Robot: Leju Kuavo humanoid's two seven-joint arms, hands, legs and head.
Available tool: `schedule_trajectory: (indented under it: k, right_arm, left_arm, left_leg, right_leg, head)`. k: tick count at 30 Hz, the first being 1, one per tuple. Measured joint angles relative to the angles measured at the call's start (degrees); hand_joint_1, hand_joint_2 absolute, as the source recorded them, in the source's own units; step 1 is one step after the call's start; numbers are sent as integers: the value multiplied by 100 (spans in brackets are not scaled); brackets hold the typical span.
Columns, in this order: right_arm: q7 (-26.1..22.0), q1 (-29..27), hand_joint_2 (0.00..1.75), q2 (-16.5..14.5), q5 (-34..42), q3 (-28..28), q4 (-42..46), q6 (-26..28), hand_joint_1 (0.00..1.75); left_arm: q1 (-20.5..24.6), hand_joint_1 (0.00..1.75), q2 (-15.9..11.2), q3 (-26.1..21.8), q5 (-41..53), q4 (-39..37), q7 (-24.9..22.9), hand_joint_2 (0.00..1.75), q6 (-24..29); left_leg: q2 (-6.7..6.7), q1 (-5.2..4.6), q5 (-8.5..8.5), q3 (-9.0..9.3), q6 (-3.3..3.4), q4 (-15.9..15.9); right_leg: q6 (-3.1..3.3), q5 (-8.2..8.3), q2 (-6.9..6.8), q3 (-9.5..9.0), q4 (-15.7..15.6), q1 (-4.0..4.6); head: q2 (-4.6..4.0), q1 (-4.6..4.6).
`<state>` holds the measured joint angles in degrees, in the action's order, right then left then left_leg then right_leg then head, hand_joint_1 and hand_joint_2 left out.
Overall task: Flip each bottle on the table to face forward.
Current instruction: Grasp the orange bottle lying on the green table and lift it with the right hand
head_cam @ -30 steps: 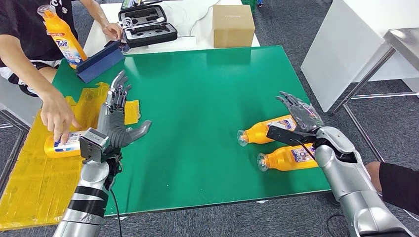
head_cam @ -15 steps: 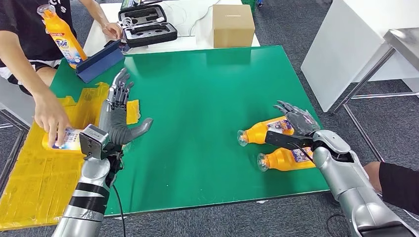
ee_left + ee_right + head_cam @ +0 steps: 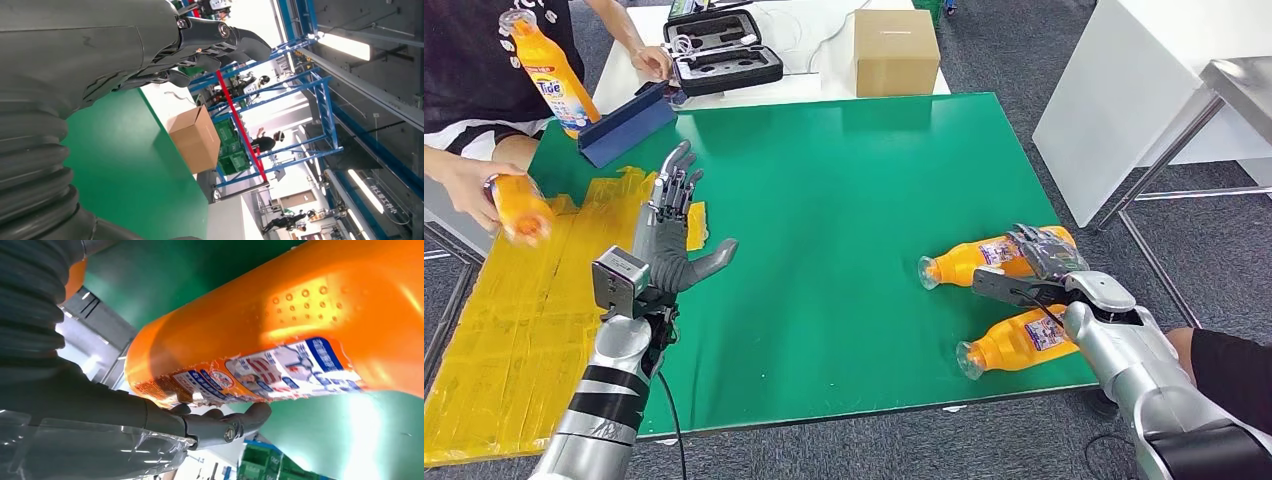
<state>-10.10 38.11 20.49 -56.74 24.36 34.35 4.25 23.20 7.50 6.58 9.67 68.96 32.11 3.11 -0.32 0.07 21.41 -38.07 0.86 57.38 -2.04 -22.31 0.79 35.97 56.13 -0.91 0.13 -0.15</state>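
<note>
R hand [image 3: 1039, 262] rested on the far orange bottle [image 3: 984, 260] lying on green surface [image 3: 844, 200]; L hand [image 3: 669, 235] hovered wide open, holding nothing.

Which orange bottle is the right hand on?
The farther orange plastic bottle lying on the green mat; the right hand rests on it, while the nearer bottle lies untouched.

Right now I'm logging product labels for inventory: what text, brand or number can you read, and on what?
"Tide": label of the upright orange bottle at the table's far left corner.
Label on the lying bottle under the right hand: print too small to read.
Label on the nearer lying bottle: blurred, unreadable.
</note>
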Motion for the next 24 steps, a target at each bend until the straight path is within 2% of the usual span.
schedule_trajectory:
  k: [9,16,17,20,21,22,24]
  right_arm:
    - [736,247,175,-171,-613,166,-667,385,0]
    - [863,398,175,-270,-746,211,-942,366,2]
    - [867,411,175,-279,-756,216,-968,356,13]
    - [881,448,175,-307,-816,239,-1055,261,123]
    - [886,460,175,-318,-847,250,-1087,207,153]
    - [889,474,175,-327,-880,260,-1116,158,161]
    - [888,518,175,-343,-936,273,-1165,74,164]
  left_arm:
    - [20,0,40,15,-52,-84,-47,175,-33]
    - [46,0,64,23,-67,-156,-55,175,-39]
    - [54,0,68,24,-69,-167,-55,175,-40]
    - [89,0,84,26,-80,-205,-56,175,-44]
    - [102,0,90,28,-84,-219,-56,175,-46]
    - [114,0,94,33,-86,-233,-57,175,-48]
    - [131,0,99,45,-95,-263,-60,175,-49]
  left_leg:
    - [-2,0,0,3,0,0]
    - [-1,0,-1,11,1,0]
    - [-1,0,-1,13,1,0]
    - [-1,0,-1,15,1,0]
    - [-1,0,-2,16,2,0]
    - [-1,0,-2,17,3,0]
    - [-2,0,-3,20,5,1]
  right_leg:
    - [0,0,-2,-2,0,0]
    - [0,0,-2,-9,-1,0]
    - [0,0,-2,-11,-1,0]
    - [0,1,-2,-13,-1,0]
    - [-1,1,-2,-14,-1,0]
    - [-1,1,-2,-15,-1,0]
    - [-1,1,-2,-17,-1,0]
  head:
    - [0,0]
    - [0,0]
    - [0,0]
    - [0,1]
    - [0,1]
    - [0,1]
    - [0,0]
